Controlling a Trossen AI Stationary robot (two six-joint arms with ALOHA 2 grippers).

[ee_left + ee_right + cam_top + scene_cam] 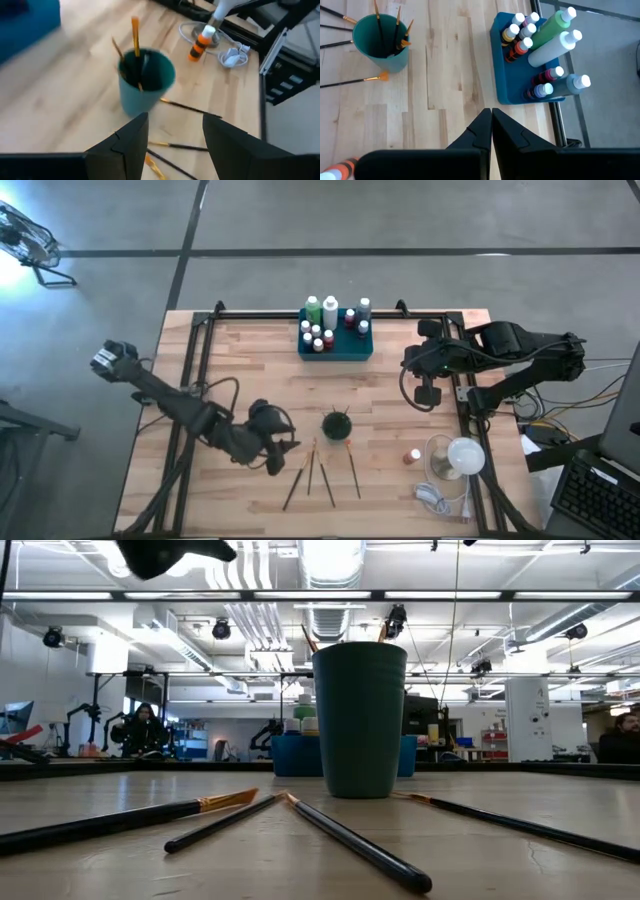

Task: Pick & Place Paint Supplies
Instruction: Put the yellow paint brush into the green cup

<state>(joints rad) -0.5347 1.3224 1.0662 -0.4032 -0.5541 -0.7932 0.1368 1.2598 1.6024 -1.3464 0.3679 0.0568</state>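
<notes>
A dark green cup (337, 425) stands near the table's middle with brushes upright in it (135, 40). Several long thin paintbrushes (310, 470) lie flat on the wood between the cup and the near edge (330, 835). White-capped paint bottles (330, 315) stand in the teal tray (352, 350) at the far edge. My left gripper (290, 448) hovers open just left of the cup; nothing is between its fingers (175, 120). My right gripper (491, 112) hangs shut above the table, right of the tray (412, 362).
A small orange bottle with a white cap (412, 456) stands at the near right, beside a small lamp with a white head (458, 457) and a white cable (435, 498). Bare wood lies between the cup and the tray. People sit in the room behind (145, 730).
</notes>
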